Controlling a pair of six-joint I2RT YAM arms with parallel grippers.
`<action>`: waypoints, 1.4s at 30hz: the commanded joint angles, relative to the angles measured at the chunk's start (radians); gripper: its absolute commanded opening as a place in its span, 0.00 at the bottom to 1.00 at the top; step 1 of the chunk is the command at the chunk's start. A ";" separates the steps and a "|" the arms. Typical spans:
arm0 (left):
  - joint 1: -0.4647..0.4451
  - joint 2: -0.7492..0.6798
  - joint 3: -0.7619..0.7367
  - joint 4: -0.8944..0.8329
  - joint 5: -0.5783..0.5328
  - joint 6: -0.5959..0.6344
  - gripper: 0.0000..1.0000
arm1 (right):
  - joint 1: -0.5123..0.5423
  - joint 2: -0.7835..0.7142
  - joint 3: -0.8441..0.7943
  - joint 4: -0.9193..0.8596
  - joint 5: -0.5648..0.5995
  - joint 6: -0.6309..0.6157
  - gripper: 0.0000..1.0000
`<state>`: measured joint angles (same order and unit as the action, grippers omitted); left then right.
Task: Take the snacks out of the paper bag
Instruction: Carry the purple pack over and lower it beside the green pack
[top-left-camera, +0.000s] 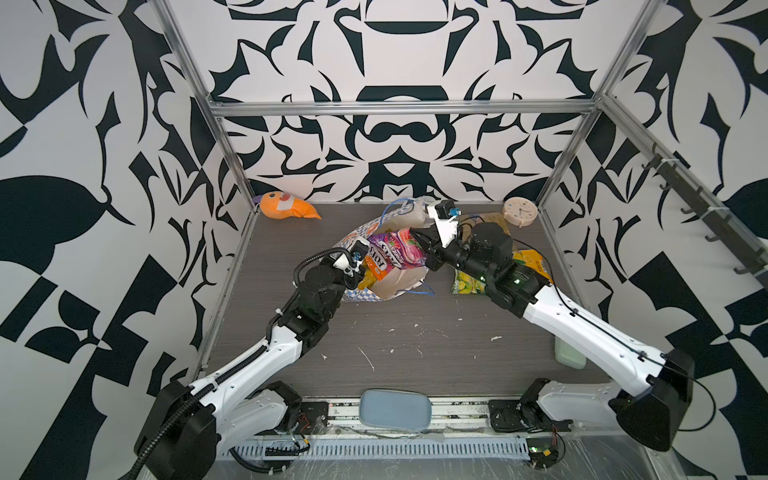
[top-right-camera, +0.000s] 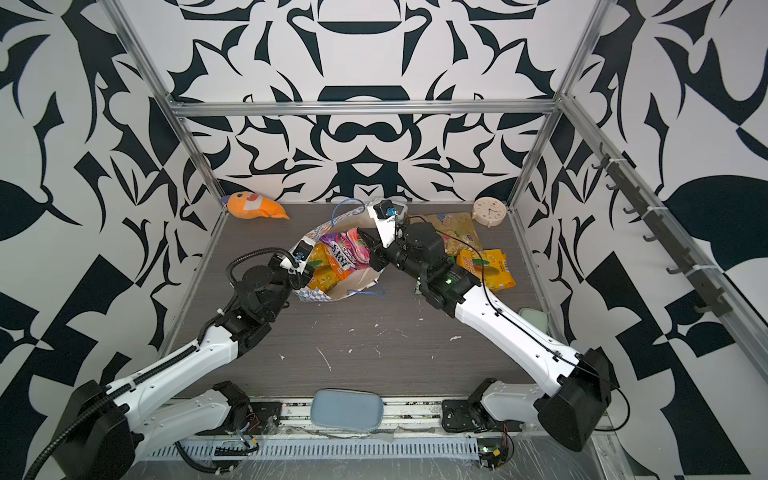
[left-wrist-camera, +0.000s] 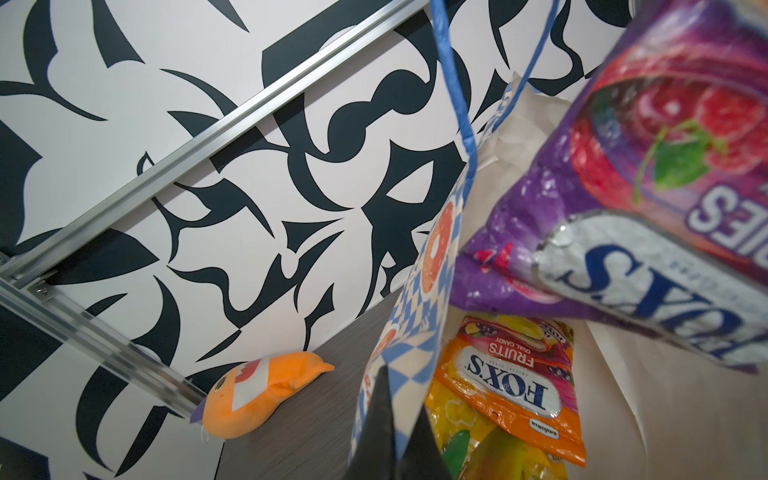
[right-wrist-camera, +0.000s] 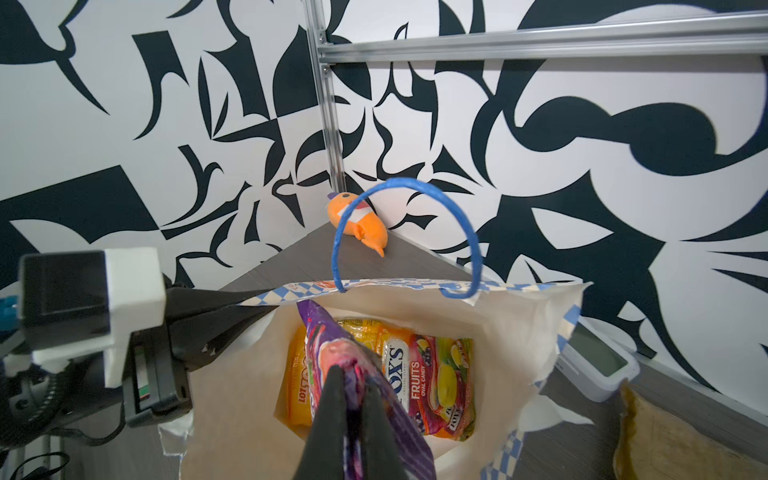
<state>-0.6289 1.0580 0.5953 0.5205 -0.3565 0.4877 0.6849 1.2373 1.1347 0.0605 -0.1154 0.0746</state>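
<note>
The purple FOX'S packet (right-wrist-camera: 316, 328) is clamped by one end in the right pincer (right-wrist-camera: 353, 374), its length stretched across the mouth of the paper bag (right-wrist-camera: 415, 307), whose rim is pinched by the left pincer (left-wrist-camera: 403, 388).

Purple packet (left-wrist-camera: 623, 187) reads "FOX'S"; orange packet (left-wrist-camera: 511, 386), "FOX'S FRUITS OVAL CANDY".
</note>
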 joint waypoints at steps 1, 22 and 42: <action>-0.008 0.009 0.025 0.036 0.003 0.006 0.00 | -0.013 -0.066 0.022 0.073 0.053 -0.012 0.00; -0.008 0.011 0.020 0.054 -0.003 0.014 0.00 | -0.122 -0.274 0.206 -0.625 0.298 0.149 0.00; -0.009 -0.016 0.012 0.051 0.010 0.007 0.00 | -0.521 -0.115 -0.083 -0.790 -0.230 0.370 0.00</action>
<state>-0.6289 1.0615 0.5961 0.5316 -0.3622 0.4953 0.2123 1.1240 1.0737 -0.8188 -0.2153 0.3946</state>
